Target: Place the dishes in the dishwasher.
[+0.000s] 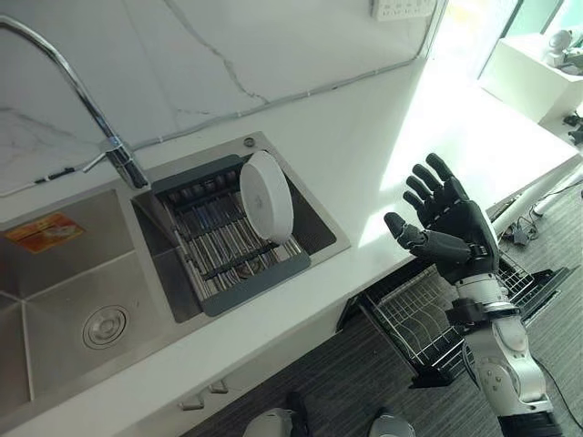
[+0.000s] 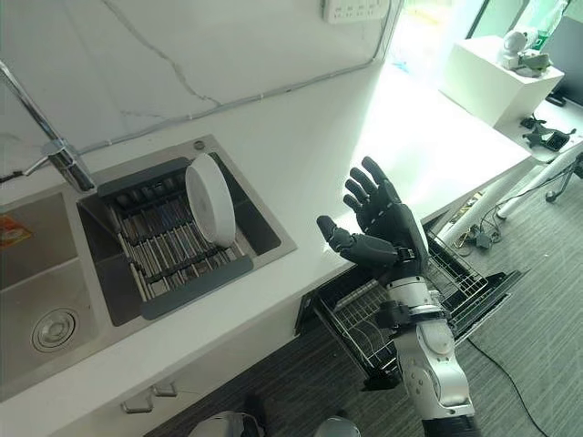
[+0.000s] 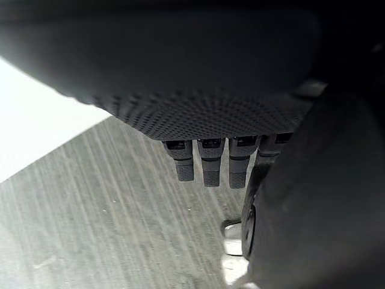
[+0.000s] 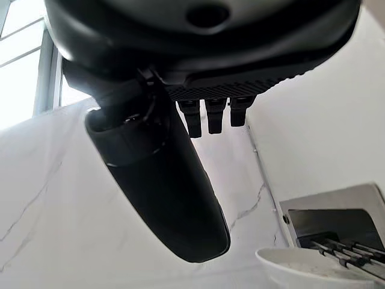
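Observation:
A white plate [image 1: 266, 196] stands on edge in the grey drying rack [image 1: 219, 238] that sits in the right basin of the sink; its rim also shows in the right wrist view as the plate [image 4: 313, 271]. My right hand [image 1: 451, 223] is raised above the counter's front edge, right of the sink, open with fingers spread and holding nothing. Below it the dishwasher's wire basket [image 1: 428, 314] is pulled out under the counter. My left hand [image 3: 210, 114] hangs over grey floor with its fingers straight and nothing in it.
A steel faucet [image 1: 86, 105] arches over the sink's left basin [image 1: 64, 300] with its drain. The white counter [image 1: 392, 155] runs right toward a sunlit end. A marble wall stands behind. A white cabinet [image 2: 496, 77] stands at far right.

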Tool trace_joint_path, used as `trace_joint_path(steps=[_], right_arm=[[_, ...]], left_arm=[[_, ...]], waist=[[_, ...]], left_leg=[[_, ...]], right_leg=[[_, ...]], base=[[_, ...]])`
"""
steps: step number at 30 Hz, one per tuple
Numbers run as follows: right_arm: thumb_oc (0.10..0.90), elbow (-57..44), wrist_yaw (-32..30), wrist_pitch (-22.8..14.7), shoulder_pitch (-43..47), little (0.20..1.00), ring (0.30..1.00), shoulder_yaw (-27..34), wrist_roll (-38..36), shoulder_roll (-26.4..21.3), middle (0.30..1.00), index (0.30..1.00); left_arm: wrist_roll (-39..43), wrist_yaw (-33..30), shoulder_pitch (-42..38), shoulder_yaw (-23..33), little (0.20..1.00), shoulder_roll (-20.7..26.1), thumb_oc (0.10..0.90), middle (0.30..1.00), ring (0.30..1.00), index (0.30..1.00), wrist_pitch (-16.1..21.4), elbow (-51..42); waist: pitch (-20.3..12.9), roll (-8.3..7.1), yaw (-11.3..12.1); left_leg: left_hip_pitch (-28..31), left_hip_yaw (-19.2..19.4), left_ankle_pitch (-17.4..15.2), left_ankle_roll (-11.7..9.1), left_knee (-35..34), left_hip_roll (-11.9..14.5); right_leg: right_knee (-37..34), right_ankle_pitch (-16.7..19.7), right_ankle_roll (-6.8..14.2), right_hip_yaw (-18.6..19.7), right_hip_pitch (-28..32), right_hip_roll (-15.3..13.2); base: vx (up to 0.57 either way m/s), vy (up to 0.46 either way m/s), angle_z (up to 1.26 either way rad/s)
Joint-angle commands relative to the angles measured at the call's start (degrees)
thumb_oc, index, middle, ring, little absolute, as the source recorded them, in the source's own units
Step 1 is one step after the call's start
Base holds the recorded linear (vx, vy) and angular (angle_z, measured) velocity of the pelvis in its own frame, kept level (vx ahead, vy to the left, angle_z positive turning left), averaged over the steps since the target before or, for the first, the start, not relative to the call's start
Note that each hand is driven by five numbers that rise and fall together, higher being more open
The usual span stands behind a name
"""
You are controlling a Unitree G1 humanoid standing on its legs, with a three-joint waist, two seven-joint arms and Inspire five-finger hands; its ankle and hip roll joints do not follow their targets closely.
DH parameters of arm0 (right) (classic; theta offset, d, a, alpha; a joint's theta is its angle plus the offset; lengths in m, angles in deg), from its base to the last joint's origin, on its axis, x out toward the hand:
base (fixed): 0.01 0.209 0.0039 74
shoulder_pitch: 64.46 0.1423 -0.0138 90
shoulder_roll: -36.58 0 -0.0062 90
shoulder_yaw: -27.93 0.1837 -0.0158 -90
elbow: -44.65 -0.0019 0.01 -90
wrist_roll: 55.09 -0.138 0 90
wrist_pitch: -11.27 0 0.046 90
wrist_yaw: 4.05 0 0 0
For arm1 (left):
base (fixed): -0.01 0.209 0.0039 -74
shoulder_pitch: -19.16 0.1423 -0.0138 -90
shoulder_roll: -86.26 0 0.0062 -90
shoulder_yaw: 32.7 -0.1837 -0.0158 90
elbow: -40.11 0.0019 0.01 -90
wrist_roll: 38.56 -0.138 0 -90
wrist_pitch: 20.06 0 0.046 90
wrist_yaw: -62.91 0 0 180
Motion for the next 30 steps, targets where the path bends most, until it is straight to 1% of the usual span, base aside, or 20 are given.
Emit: trace_joint_path(steps=[1,2,3,8,10,15,18,20,23,30], right_arm=[[0.8,-5.47,1.14,-7.5,5.94,0.9,0.9,2.46,2.27,-3.67,0.9,0.9],[0.8,-5.23,0.02,-7.46,7.51,0.9,0.9,1.62,2.22,-3.67,0.9,0.9],[0.8,-5.23,-0.14,-7.3,7.96,0.9,0.9,1.37,2.15,-3.7,0.9,0.9],[0.8,-4.23,-1.95,-4.19,11.51,0.9,0.9,-1.08,2.69,-3.37,0.9,0.9],[0.8,-3.11,-3.71,-3.08,13.6,0.9,0.9,-2.32,3.19,-3.02,0.9,0.9],[0.8,-2.51,-3.84,-0.71,14.94,0.9,0.9,-3.36,2.96,-2.93,0.9,0.9],[0.8,-2.01,-3.91,-0.16,15.49,0.9,0.9,-3.97,2.75,-2.76,0.9,0.9],[0.8,-0.24,-4.59,0.63,16.78,0.9,0.9,-5.23,2.44,-2.01,0.9,0.9],[0.8,1.4,-5.96,0.81,17.95,0.9,0.9,-6.2,3.18,-1.33,0.9,0.9],[0.8,6.26,-11.63,-1.51,21.27,0.9,0.9,-6.92,5.57,0.38,0.9,0.9]], left_arm=[[1.22,1.88,1.21,1.02,0.9,-4.47,0.8,0.9,0.9,0.9,0.53,-1.32],[0.07,2.11,1.81,1.07,0.9,-4.35,0.8,0.9,0.9,0.9,0.75,-1.22],[-0.27,2.13,1.93,1.13,0.9,-4.27,0.8,0.9,0.9,0.9,0.61,-1.22],[-1.83,3.03,2.23,1.84,0.9,-3.69,0.8,0.9,0.9,0.9,0.08,-0.68],[-3.73,3.53,3.07,1.59,0.9,-3.56,0.8,0.9,0.9,0.9,0.26,-0.51],[-5.27,4.02,3.58,1.39,0.9,-3.33,0.8,0.9,0.9,0.9,0.19,-0.89],[-5.55,4.03,3.8,1.17,0.9,-3.31,0.8,0.9,0.9,0.9,0.11,-1.09],[-6.32,4.26,4.09,0.9,0.9,-3.14,0.8,0.9,0.9,0.9,0.03,-1.22],[-6.46,4.23,4.37,0.62,0.9,-3.14,0.8,0.9,0.9,0.9,0.14,-1.26],[-7.42,4.03,5.29,0.71,0.9,-3.2,0.8,0.9,0.9,0.9,0.84,-1.24]], waist=[[-3.5,1.59,0.22],[-3.8,1.4,1.36],[-3.88,1.36,1.6],[-4.39,1.36,3.15],[-4.74,1.32,4.41],[-4.89,1.46,5.18],[-4.93,1.52,5.62],[-5.02,1.67,6.44],[-5.17,1.81,7.11],[-5.52,2.17,8.74]], left_leg=[[-1.96,-5.2,-6.38,-5.63,2.34,5.2],[-2.1,-5.35,-6.44,-5.73,2.34,5.18],[-2.1,-5.37,-6.42,-5.79,2.34,5.19],[-2.08,-5.88,-6.4,-6.3,2.34,5.29],[-2.07,-6.65,-6.43,-6.44,2.34,5.08],[-1.88,-7.28,-6.47,-6.54,2.34,4.74],[-1.87,-7.64,-6.48,-6.55,2.34,4.5],[-1.72,-8.56,-6.54,-6.54,2.34,3.99],[-1.72,-9.13,-6.51,-6.52,2.34,3.68],[-1.74,-10.55,-6.51,-6.43,2.34,2.84]], right_leg=[[2.27,-5.74,1.56,-3.09,1.16,3.7],[2.27,-5.44,1.95,-3.94,0.84,2.95],[2.27,-5.28,2.1,-4.15,0.64,2.69],[2.27,-4.61,2.66,-5.6,-0.13,1.4],[2.27,-4.76,2.7,-6.34,0.17,1.15],[2.27,-4.81,2.71,-6.85,0.45,0.88],[2.27,-4.84,2.77,-7.09,0.63,0.73],[2.27,-4.72,2.85,-7.64,0.97,0.42],[2.27,-4.68,2.93,-8.0,1.21,0.18],[2.27,-4.54,3.25,-9.17,1.83,-0.42]], base=[[0.05,-0.062,0.05],[0.05,-0.058,0.08],[0.06,-0.063,0.15],[0.04,-0.042,0.13],[0.08,-0.038,0.16],[0.03,0.004,0.05],[0.01,0.004,0.01],[0.06,0.021,0.07],[0.05,0.022,0.19],[0.05,0.028,0.13]])
